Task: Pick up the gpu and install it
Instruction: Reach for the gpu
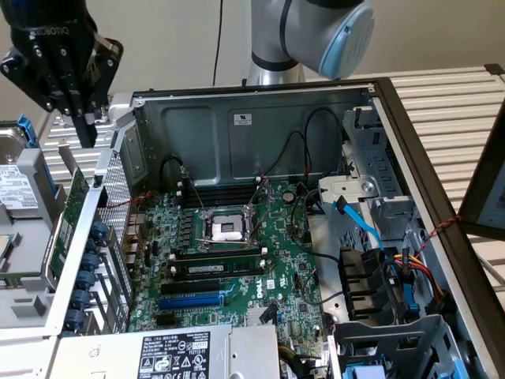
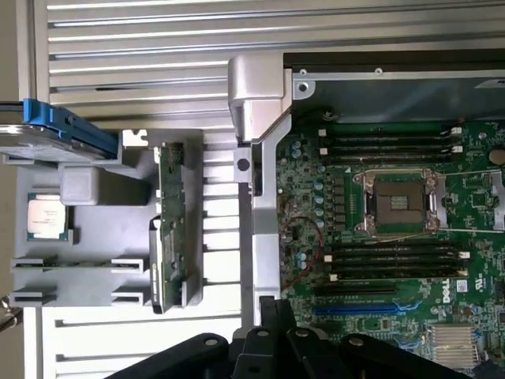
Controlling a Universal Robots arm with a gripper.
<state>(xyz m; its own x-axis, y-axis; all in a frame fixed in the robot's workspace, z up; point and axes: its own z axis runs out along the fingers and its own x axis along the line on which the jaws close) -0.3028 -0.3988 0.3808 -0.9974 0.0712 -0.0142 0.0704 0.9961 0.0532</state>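
Slatted white tabletop [image 1: 450, 103], open computer case [image 1: 260, 103] on it. In the exterior view the gripper [image 1: 85, 130] hangs at eleven o'clock, jaws pressed together, nothing between them. The gpu [image 1: 73, 207] is at nine o'clock, just outside the case, standing on edge in a grey holder [image 2: 102, 205]; the wrist view looks straight down on its thin top edge [image 2: 169, 229].

So this looks like the approach: card not yet picked, slots on the motherboard [image 1: 237, 237] bare. I'd say a pick here calls for jaws apart and squared to that narrow edge. It's tight sideways: the case's perforated rear wall [image 1: 118, 229] is right beside the card, holder walls hug it. Overhead is open.
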